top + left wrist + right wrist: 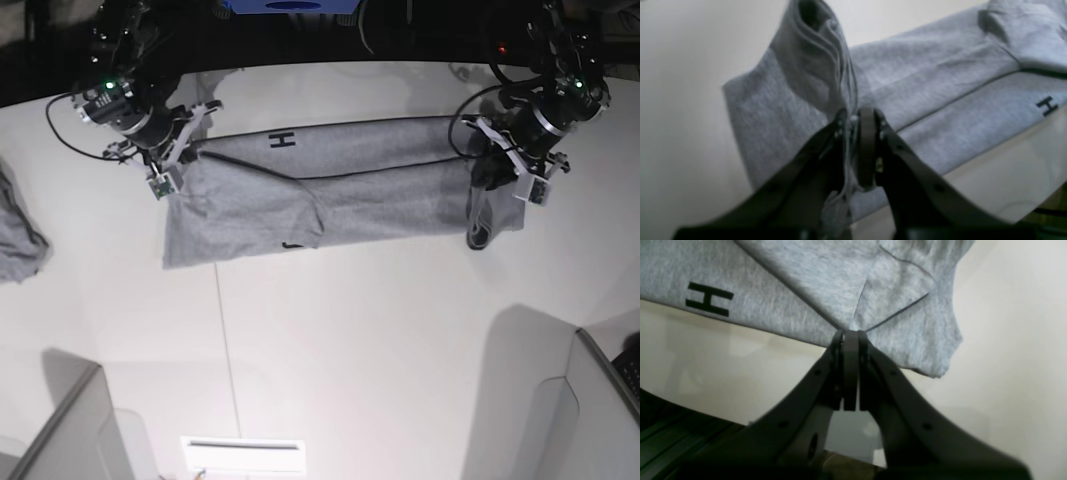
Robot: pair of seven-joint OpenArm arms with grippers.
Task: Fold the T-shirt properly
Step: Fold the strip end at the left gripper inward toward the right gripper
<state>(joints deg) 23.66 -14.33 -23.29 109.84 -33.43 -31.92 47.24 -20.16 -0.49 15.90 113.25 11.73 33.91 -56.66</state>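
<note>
The T-shirt lies on the white bench as a long grey band. Its long way runs from left to right across the base view, near the far edge of the bench. One black letter H shows on the far strip of cloth.

Each arm is at one end of the band. The right end effector is at the left end in the base view. Its jaws are pressed together and pinch a corner where several folds of the shirt meet. The left end effector is at the right end in the base view. Its jaws are almost together and pinch a bunch of cloth, which stands up from the bench in a soft roll.

So the shirt lies stretched between the two arms. I think the next fold has to bring one end along this long line toward the other end.
</note>
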